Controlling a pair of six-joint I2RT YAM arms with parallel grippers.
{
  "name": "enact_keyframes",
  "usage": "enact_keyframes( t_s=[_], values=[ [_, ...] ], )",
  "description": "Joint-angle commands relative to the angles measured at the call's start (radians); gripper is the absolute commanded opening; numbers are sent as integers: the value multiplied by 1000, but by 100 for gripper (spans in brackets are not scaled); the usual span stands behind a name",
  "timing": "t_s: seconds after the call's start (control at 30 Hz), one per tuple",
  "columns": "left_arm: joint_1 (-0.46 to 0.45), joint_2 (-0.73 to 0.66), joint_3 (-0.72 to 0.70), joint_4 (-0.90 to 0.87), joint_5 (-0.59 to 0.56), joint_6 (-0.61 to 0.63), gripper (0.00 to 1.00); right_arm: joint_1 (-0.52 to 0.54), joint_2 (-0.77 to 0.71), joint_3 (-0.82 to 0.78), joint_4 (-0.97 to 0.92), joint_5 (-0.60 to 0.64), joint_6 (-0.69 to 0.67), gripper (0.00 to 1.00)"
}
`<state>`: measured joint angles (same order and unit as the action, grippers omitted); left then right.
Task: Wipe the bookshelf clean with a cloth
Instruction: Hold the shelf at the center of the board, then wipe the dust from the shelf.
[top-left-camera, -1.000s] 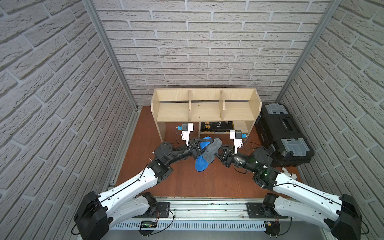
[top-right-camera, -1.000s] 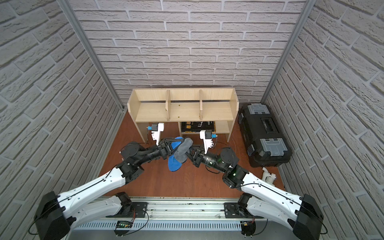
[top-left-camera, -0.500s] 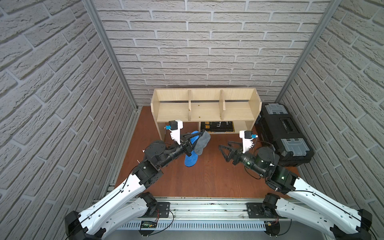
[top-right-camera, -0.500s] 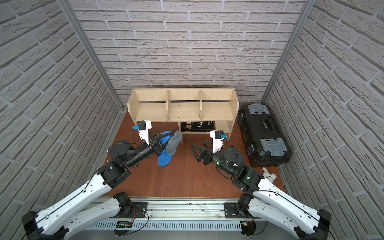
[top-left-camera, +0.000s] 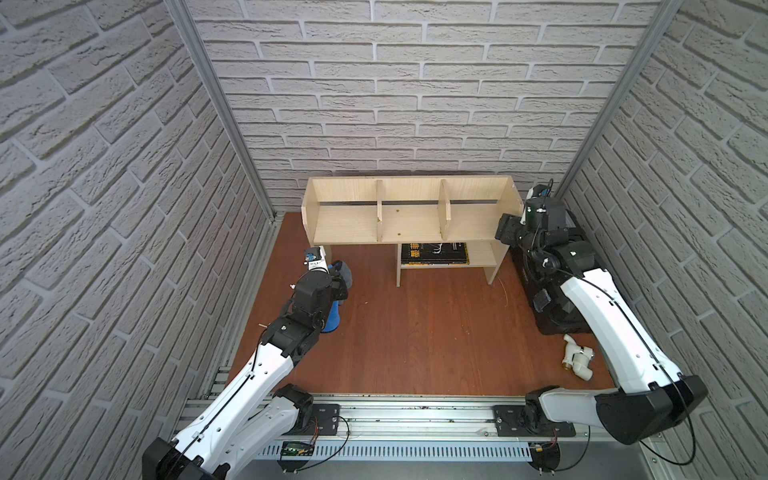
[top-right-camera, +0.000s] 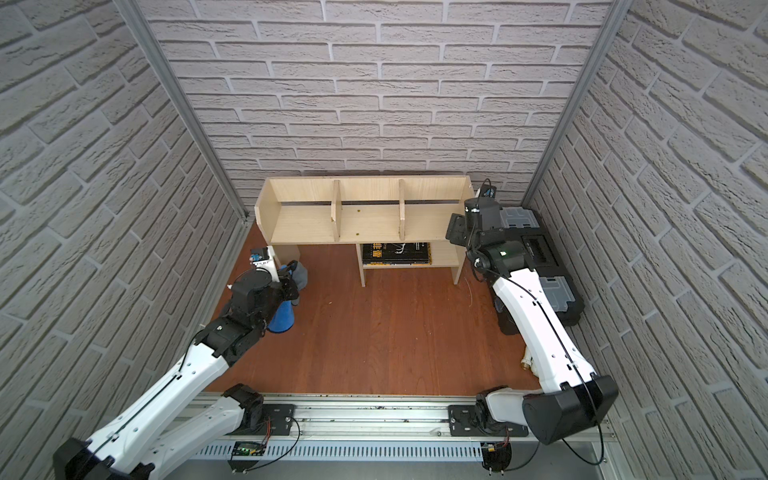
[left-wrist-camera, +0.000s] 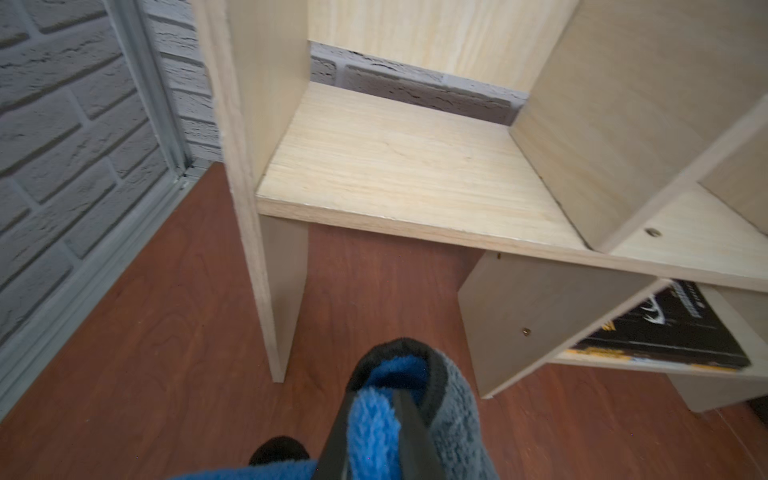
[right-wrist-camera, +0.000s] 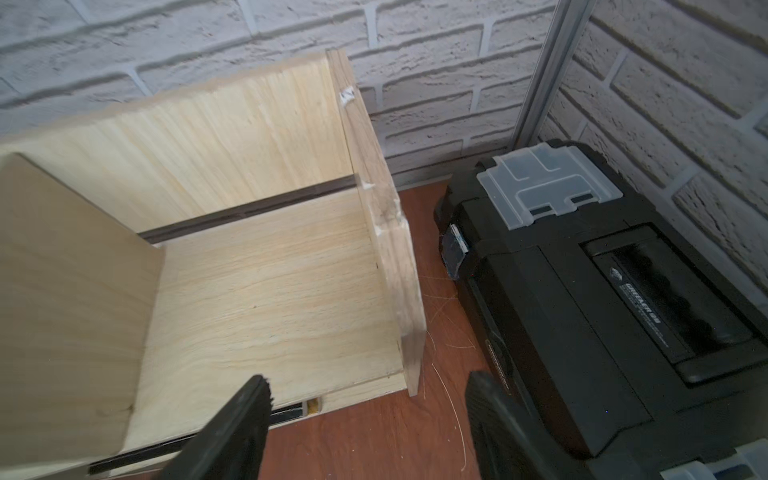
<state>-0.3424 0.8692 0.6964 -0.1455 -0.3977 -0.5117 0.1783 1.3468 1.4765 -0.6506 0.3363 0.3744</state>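
The left tool (left-wrist-camera: 376, 411) pinches the cloth (left-wrist-camera: 453, 415) at the bookshelf's (top-left-camera: 409, 216) seven o'clock, ready to wipe; the right tool (right-wrist-camera: 368, 384) gapes empty at three o'clock.

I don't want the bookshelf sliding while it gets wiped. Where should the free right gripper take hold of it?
Grip the right side panel of the bookshelf, on its thin upper edge, coming down from above and in front. The plywood looks slim enough for the open right gripper to straddle, and the toolbox close beside it likely blocks a sideways approach.
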Motion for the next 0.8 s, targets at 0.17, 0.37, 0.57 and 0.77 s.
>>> enact_keyframes(
  t_s=[0.17,0.37,0.57,0.77],
  values=[
    [154,74,13,236,-62,-20,0,-51,10,-2,41,-129,-53,49],
    [299,100,-48,525,166,-170,0,-60,-12,-48,83,-191,-76,45],
    [328,234,-127,709,260,-266,0,-89,-15,-77,106,-246,-91,26],
    [330,307,-216,777,238,-320,0,-116,-6,-96,118,-309,-95,3]
  ],
)
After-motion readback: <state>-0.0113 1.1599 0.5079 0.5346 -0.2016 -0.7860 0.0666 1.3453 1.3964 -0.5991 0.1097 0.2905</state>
